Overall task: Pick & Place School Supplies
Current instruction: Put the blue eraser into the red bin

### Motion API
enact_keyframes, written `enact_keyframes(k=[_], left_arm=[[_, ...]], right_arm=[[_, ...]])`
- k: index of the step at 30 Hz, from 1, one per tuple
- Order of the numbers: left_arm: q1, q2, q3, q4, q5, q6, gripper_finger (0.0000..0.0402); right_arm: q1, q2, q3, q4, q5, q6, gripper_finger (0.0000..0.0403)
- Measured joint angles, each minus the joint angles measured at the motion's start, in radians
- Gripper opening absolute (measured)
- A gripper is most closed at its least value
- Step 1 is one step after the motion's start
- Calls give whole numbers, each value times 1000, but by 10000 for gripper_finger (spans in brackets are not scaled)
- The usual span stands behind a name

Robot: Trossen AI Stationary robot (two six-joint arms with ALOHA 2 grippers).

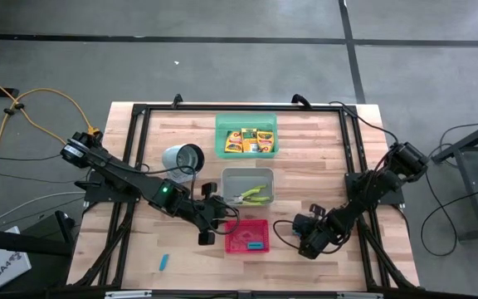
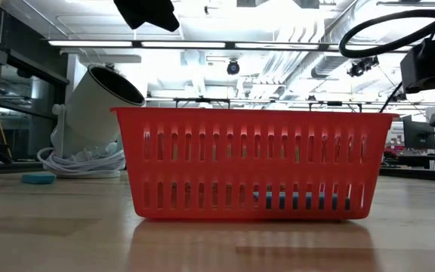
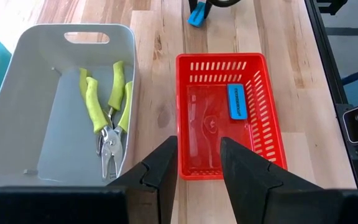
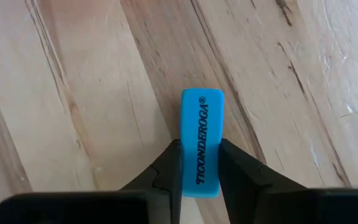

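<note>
Right gripper [image 4: 199,163]: jaws pinched on blue eraser [image 4: 202,142], flat on worktop [image 4: 92,93]. Grip to be confirmed before lift toward red tray [image 1: 247,236]. Left gripper [image 3: 199,163]: jaws parted, empty, parked over tray.

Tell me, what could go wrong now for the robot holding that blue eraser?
The right gripper pinches the blue eraser by its sides, with about half of it sticking out past the fingers, so it might twist or slip when lifted. The left gripper hovers open right at the red basket, where one eraser already lies. If the right arm brings its eraser there, the two arms could bump.
</note>
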Motion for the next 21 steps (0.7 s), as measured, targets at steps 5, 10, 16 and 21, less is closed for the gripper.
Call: enact_keyframes(k=[5, 10, 16, 21], left_arm=[[0, 0, 0, 0, 0, 0, 114], [0, 0, 0, 0, 0, 0, 114], [0, 0, 0, 0, 0, 0, 114], [0, 0, 0, 0, 0, 0, 114]], right_arm=[[-1, -9, 8, -9, -9, -25, 79], [-1, -56, 5, -8, -12, -47, 69], [-1, -101, 5, 19, 32, -63, 68], [-18, -105, 15, 122, 36, -141, 68]])
